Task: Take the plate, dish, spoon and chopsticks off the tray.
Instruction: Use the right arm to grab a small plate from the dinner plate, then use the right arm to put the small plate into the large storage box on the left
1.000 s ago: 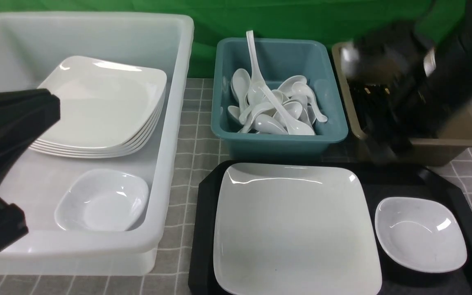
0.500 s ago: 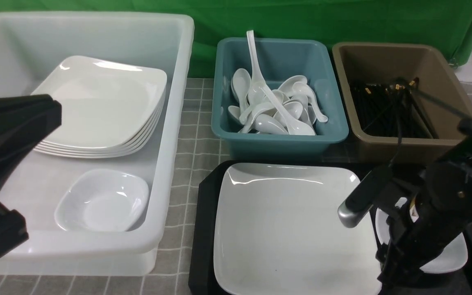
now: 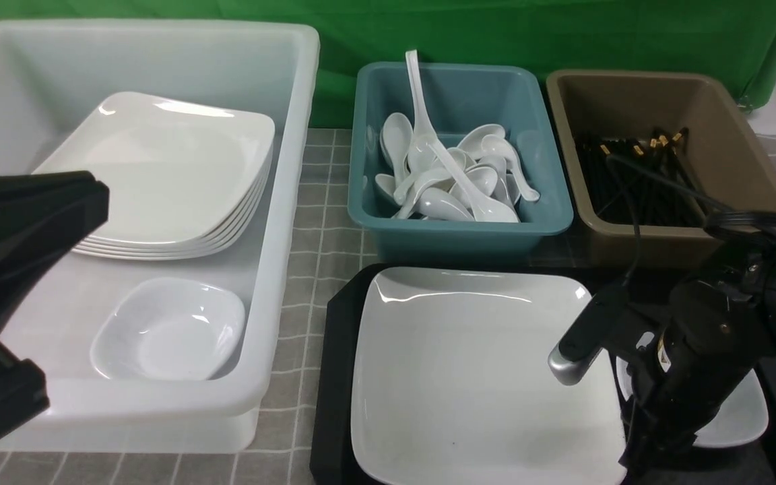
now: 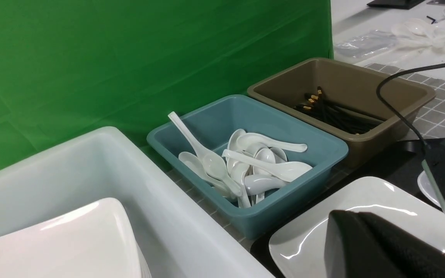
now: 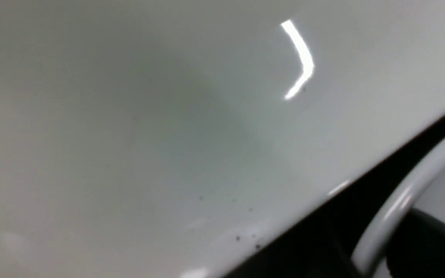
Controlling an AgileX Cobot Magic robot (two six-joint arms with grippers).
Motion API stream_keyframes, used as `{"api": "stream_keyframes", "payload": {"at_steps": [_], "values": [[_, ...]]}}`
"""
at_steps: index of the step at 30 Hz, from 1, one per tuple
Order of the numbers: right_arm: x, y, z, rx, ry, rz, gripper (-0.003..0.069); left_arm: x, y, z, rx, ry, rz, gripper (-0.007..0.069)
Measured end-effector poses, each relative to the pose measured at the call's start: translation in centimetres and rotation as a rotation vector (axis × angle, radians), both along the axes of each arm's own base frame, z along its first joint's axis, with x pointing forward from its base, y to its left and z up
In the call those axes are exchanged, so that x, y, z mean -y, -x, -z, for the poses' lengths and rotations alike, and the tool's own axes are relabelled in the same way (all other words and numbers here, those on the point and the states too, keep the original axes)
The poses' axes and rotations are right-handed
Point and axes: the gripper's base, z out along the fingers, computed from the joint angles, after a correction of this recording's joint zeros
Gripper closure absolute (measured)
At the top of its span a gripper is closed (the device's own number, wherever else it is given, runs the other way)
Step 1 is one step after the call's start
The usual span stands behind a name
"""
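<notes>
Right pincer (image 3: 651, 444) low at gap between plate (image 3: 469, 377) and dish (image 3: 741, 417) | dish just rightward | spread hidden, cannot tell | left pincer (image 4: 361, 247) closed, farther off

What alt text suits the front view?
A right arm hangs low over a small dish beside a large plate on a black tray. Behind stand a teal tub of spoons and a brown tub of chopsticks; a white bin of stacked plates sits left.

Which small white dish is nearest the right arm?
The small white rounded-square dish on the black tray, beside the large square plate; the other dish lies in the translucent white tub.
</notes>
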Motion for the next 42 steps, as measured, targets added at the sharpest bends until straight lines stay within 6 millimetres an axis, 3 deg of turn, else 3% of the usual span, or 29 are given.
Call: {"api": "stream_keyframes", "payload": {"at_steps": [5, 8, 13, 17, 18, 19, 20, 21, 23, 24, 28, 32, 33, 35, 39, 42], "values": [[0.3, 0.3, -2.1, 0.034, 0.001, 0.013, 0.0501, 0.0, 0.0, 0.0, 0.000, 0.000, 0.000, 0.0617], [0.2, 0.9, -5.8, 0.075, -0.067, 0.087, 0.0591, 0.0, 0.0, 0.0, -0.001, 0.000, 0.000, 0.0617], [-2.4, 2.7, -13.6, 0.203, -0.290, 0.085, 0.0595, 0.0, 0.1, 0.0, -0.019, 0.005, 0.004, 0.0617], [-7.6, 4.4, -20.7, 0.331, -0.492, -0.089, 0.0595, -0.7, 1.3, -1.0, -0.076, 0.001, -0.027, 0.0617], [-8.2, 4.7, -21.3, 0.339, -0.509, -0.111, 0.0595, -0.9, 1.4, -1.2, -0.078, 0.000, -0.041, 0.0617], [-10.9, 5.4, -23.3, 0.368, -0.561, -0.211, 0.0595, -1.8, 2.6, -1.6, -0.117, -0.023, -0.102, 0.0617], [-11.6, 5.5, -23.7, 0.373, -0.573, -0.234, 0.0595, -2.1, 2.7, -1.8, -0.119, -0.025, -0.124, 0.0617], [-14.2, 6.2, -24.9, 0.387, -0.606, -0.333, 0.0595, -3.4, 3.8, -1.9, -0.148, -0.047, -0.212, 0.0617], [-17.2, 6.6, -25.7, 0.398, -0.633, -0.425, 0.0595, -4.7, 5.2, -1.9, -0.161, -0.068, -0.295, 0.0617], [-19.7, 6.5, -26.0, 0.406, -0.646, -0.489, 0.0595, -5.4, 6.0, -1.8, -0.177, -0.067, -0.350, 0.0617], [-25.4, 6.3, -25.2, 0.414, -0.650, -0.617, 0.0595, -7.1, 8.8, -1.4, -0.160, -0.025, -0.425, 0.0617], [-30.2, 5.0, -21.8, 0.385, -0.611, -0.678, 0.0595, -8.2, 11.3, -1.0, -0.120, 0.024, -0.446, 0.0617], [-31.6, 4.3, -20.1, 0.370, -0.590, -0.689, 0.0595, -8.3, 11.8, -0.9, -0.111, 0.033, -0.448, 0.0617], [-32.4, 3.9, -19.1, 0.369, -0.579, -0.696, 0.0595, -8.4, 12.0, -0.9, -0.107, 0.037, -0.449, 0.0617], [-34.9, 1.9, -14.2, 0.330, -0.525, -0.704, 0.0595, -8.6, 12.3, -0.7, -0.112, 0.034, -0.451, 0.0617], [-35.4, 0.7, -11.8, 0.311, -0.496, -0.697, 0.0595, -8.5, 12.3, -0.7, -0.112, 0.030, -0.444, 0.0617]]}}
